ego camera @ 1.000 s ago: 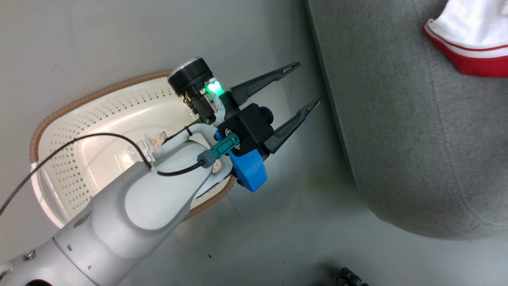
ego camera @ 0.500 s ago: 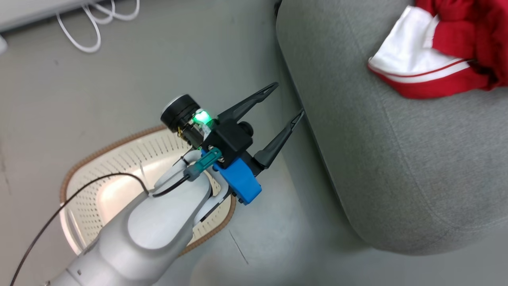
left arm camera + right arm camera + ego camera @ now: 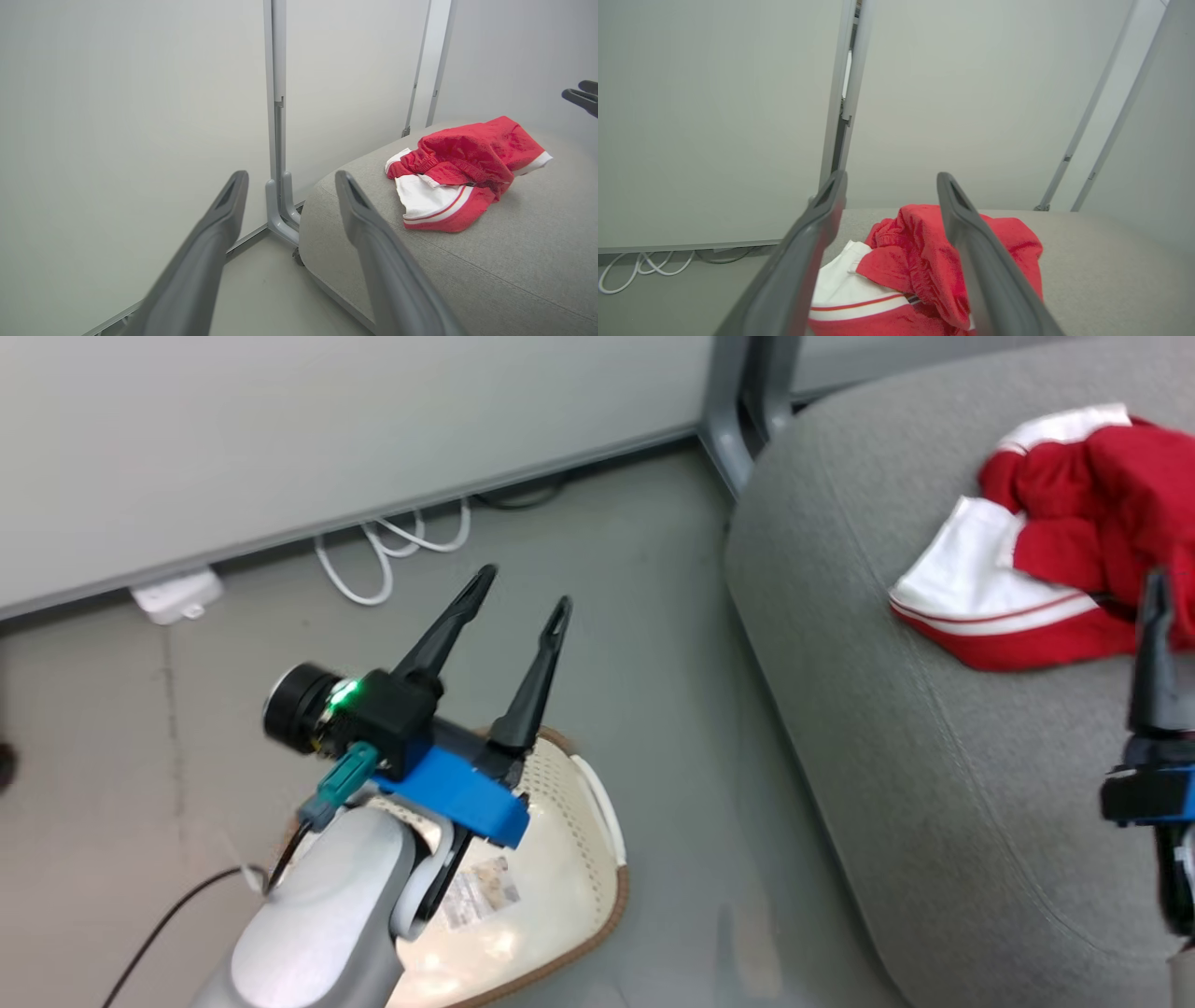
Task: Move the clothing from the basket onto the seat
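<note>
We are holding our left gripper (image 3: 523, 588) wide apart and gripping nothing, its fingers pointing toward the far wall above the basket (image 3: 560, 859), which is sitting on the floor left of the seat (image 3: 934, 756). We are spreading our right gripper (image 3: 892, 176) wide too, with nothing between its fingers, over the seat. The clothing (image 3: 1046, 551) is lying heaped on the seat just beyond those right fingers, well apart from the basket. White cables (image 3: 392, 551) are trailing along the far wall.

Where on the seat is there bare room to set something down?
The seat is bare from the clothing to its near rounded edge, and along its left edge. Crowded at the far right, where the clothing lies.
</note>
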Tool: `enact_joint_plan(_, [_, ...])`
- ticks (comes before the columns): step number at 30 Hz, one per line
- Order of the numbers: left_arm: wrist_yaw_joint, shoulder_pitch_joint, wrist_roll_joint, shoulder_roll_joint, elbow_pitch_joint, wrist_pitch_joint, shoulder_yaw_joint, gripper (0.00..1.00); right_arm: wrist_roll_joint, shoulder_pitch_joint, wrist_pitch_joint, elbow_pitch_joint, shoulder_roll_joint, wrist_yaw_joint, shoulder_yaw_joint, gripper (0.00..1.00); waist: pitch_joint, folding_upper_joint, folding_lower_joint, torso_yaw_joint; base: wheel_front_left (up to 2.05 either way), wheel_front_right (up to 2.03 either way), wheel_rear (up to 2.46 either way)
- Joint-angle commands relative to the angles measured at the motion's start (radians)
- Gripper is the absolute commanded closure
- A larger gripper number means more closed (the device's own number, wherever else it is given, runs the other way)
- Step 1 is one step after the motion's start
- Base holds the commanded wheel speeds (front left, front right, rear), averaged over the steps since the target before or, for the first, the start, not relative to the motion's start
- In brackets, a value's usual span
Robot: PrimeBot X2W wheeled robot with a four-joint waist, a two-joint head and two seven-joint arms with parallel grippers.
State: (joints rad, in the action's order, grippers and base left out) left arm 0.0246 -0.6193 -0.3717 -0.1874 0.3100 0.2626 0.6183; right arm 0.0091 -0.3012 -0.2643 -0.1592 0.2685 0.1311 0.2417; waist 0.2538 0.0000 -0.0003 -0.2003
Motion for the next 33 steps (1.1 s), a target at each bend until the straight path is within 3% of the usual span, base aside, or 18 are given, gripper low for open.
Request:
enact_joint_plan(1, [0.000,0.041,0.013,-0.001,-0.005,0.003,-0.034,0.00,0.002,0.024,0.000,0.001,-0.005,-0.001,-0.028,0.00,-0.066,0.0000,0.0003,0.067,0.00,0.00,0.00])
enact_joint_plan(16, [-0.020,0.315,0.108,0.056,-0.042,0.003,-0.341,0.00,0.024,0.121,0.000,-0.027,-0.080,-0.001,-0.201,0.00,-0.229,0.0000,0.0003,0.214,0.00,0.00,0.00])
enact_joint_plan(33, [-0.097,0.497,0.198,0.120,-0.077,0.003,-0.524,0.00,0.046,0.259,0.000,-0.070,-0.143,-0.001,-0.203,0.00,-0.287,0.0000,0.0003,0.250,0.00,0.00,0.00])
